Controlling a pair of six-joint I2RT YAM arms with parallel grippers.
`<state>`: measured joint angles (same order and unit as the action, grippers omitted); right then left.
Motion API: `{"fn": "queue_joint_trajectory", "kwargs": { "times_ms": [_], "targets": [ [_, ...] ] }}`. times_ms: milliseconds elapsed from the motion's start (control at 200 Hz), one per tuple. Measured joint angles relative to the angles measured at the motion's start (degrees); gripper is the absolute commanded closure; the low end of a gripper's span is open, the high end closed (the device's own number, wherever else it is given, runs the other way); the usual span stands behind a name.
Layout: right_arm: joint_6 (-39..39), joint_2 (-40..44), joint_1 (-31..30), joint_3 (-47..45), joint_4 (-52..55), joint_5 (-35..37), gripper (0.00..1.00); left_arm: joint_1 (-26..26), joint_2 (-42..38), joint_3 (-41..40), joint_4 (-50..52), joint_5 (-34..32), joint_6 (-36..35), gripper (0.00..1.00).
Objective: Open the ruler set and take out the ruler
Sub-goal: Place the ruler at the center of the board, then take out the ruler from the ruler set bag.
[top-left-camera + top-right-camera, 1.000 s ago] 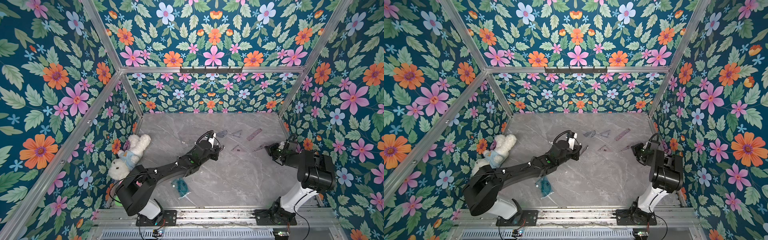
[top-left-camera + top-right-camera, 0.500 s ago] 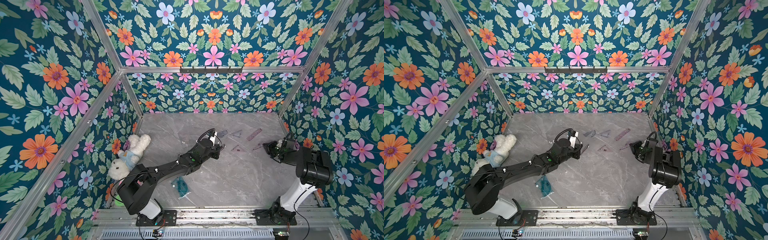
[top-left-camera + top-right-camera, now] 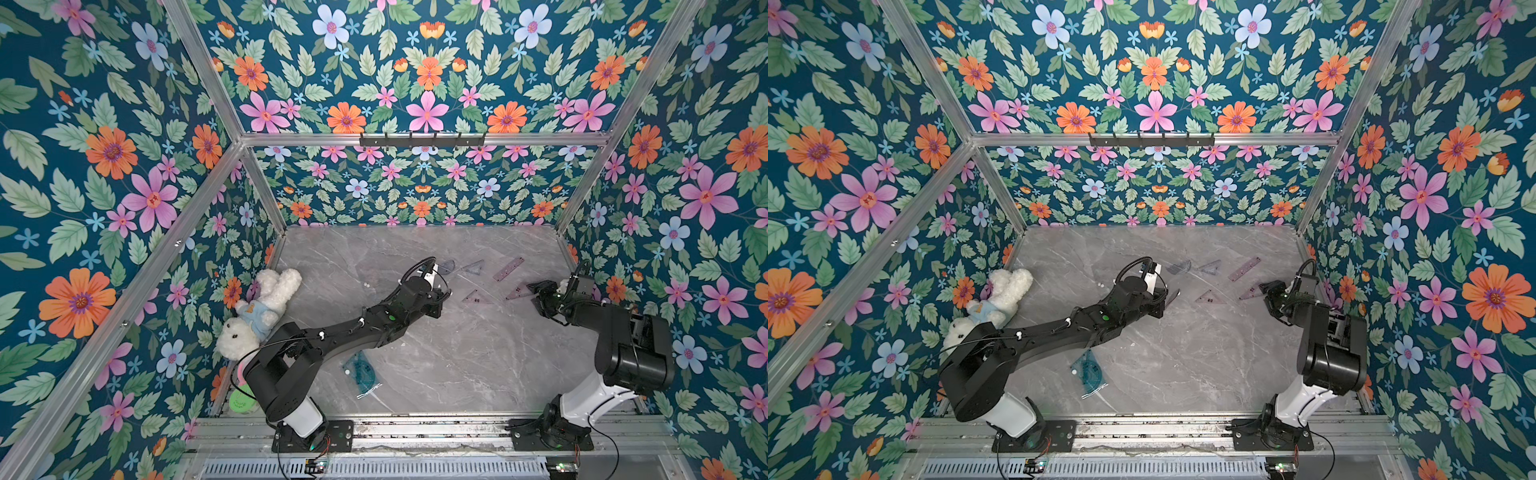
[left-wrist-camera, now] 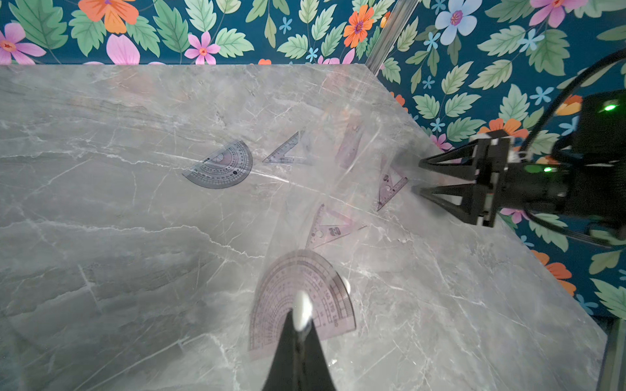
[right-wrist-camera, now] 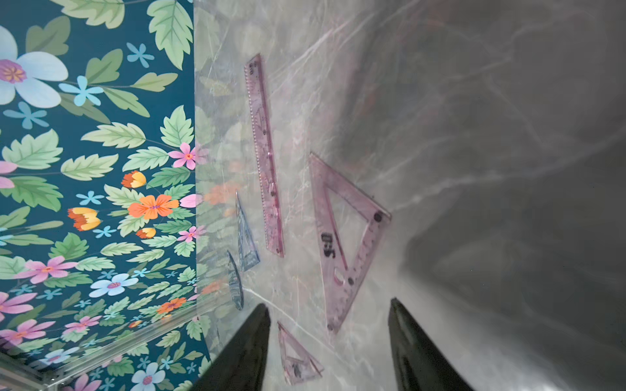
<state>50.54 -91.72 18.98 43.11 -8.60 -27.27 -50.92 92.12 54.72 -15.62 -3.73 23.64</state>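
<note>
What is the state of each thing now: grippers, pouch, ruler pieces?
left gripper: shut on clear pouch
clear pouch: gripped, pink protractor inside
right gripper: open, empty
pink ruler: flat on table, outside pouch
pink set square: flat on table, not gripped
grey protractor: flat on table

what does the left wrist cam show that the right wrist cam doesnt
Only the left wrist view: the left gripper, shut on what looks like a clear plastic pouch holding a purple half-round protractor.
Only the right wrist view: the pink straight ruler in sharp detail; the left wrist view gives just a blur behind the film.
Both: the right gripper, open, the large pink set square, the small pink set square, the grey-blue half-round protractor and the grey marble table.
</note>
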Motion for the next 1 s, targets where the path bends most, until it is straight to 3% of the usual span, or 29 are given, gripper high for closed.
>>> {"fn": "queue_joint_trajectory", "kwargs": {
  "times_ms": [215, 365, 510, 720, 1000],
  "targets": [
    [-4.76, 15.3, -3.04, -0.72, 11.76, 3.3, 0.42, -0.37, 2.47, 2.01, 0.07, -0.61, -0.15, 1.0],
    [-6.14, 25.9, -7.06, -1.36, 15.78, 3.28, 0.6, -0.79, 3.43, 2.84, 0.09, -0.72, -0.2, 1.0],
    [-3.93, 33.9, -16.33, -3.98, 15.67, 2.21, 0.77, -0.96, 4.35, 3.26, 0.04, -0.68, -0.17, 1.0],
    [-0.35, 32.98, -32.17, -1.86, 14.34, 4.04, 0.94, -1.64, 5.4, 3.26, -0.13, -0.55, 0.04, 1.0],
    [2.51, 24.92, -38.91, 0.09, 10.38, 6.71, 0.94, -4.09, 4.76, 3.56, -0.2, -0.48, 0.24, 1.0]
  ]
}}
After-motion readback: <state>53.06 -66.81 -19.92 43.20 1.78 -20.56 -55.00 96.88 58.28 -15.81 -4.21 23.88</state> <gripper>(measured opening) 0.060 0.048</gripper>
